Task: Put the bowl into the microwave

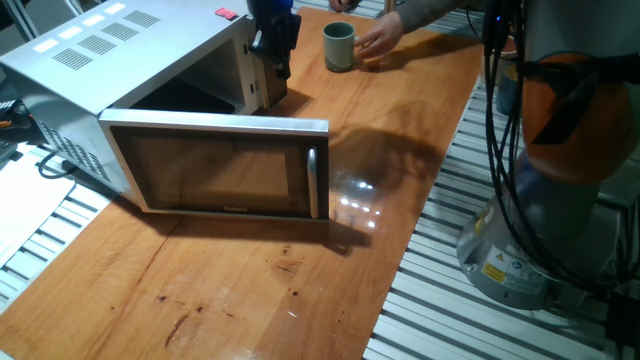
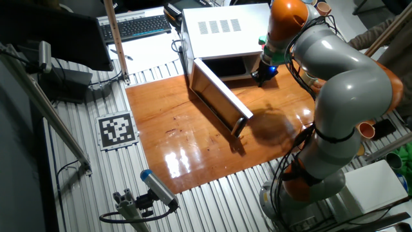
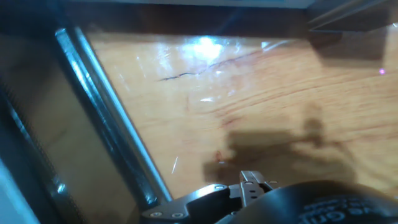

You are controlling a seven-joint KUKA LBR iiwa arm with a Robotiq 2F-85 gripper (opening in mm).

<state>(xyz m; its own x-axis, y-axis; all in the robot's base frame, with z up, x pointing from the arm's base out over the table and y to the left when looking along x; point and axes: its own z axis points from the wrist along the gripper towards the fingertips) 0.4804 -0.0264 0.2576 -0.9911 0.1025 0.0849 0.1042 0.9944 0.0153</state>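
The bowl (image 1: 339, 46), a small grey-green mug, stands upright on the wooden table (image 1: 420, 110) at the back, with a person's hand (image 1: 381, 38) touching its right side. The microwave (image 1: 110, 50) sits at the left with its door (image 1: 225, 165) swung wide open and its dark cavity (image 2: 226, 66) exposed. My gripper (image 1: 274, 62) hangs by the microwave's right front corner, left of the bowl and apart from it. Its fingers look dark and blurred. In the other fixed view the gripper (image 2: 264, 76) is beside the cavity and my arm hides the bowl. The hand view shows bare table (image 3: 280, 93) and the door edge (image 3: 106, 112).
My arm's base (image 1: 560, 200) and cables stand at the table's right edge. A small red item (image 1: 225, 13) lies on top of the microwave. A keyboard (image 2: 138, 26), a tan cup (image 2: 323, 8) and a marker tag (image 2: 117, 129) lie off the table.
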